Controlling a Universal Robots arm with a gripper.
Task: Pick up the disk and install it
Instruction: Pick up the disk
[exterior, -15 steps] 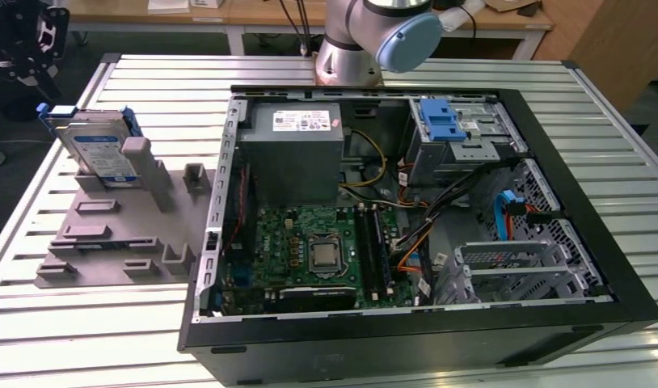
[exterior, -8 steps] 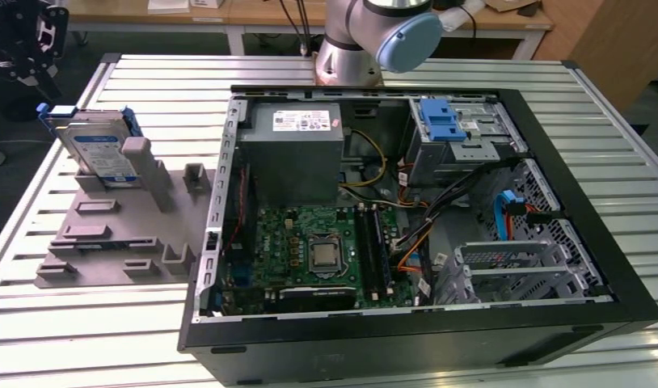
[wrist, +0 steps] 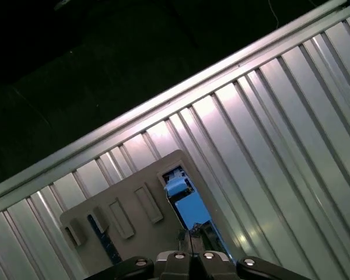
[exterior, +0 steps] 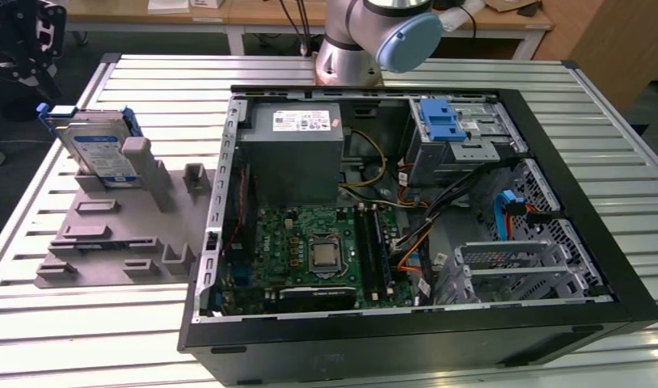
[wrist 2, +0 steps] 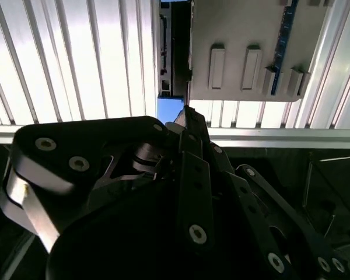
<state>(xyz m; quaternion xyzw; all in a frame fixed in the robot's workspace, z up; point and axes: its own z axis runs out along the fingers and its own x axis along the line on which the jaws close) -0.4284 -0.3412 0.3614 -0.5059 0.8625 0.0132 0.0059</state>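
The disk [exterior: 97, 149] stands upright on its edge in a slot of the grey holder plate [exterior: 113, 242] at the exterior view's left, silver with a white-and-blue label and a blue carrier frame. My gripper [exterior: 16, 69] hangs beyond the table's far left edge, apart from the disk. In the first wrist view the fingertips [wrist: 191, 238] lie together, shut on nothing, with the disk's blue top [wrist: 186, 204] just past them. The second wrist view has the gripper [wrist 2: 186, 112] pointing at the disk's blue corner [wrist 2: 168, 109] and the holder plate [wrist 2: 239, 35].
An open black computer case [exterior: 588, 202] lies on the slatted metal table [exterior: 92, 323]. Inside are a blue-latched drive cage [exterior: 453, 125], a grey power supply [exterior: 297, 141], a green motherboard [exterior: 318, 250] and loose cables. The arm's base [exterior: 356, 48] stands behind the case.
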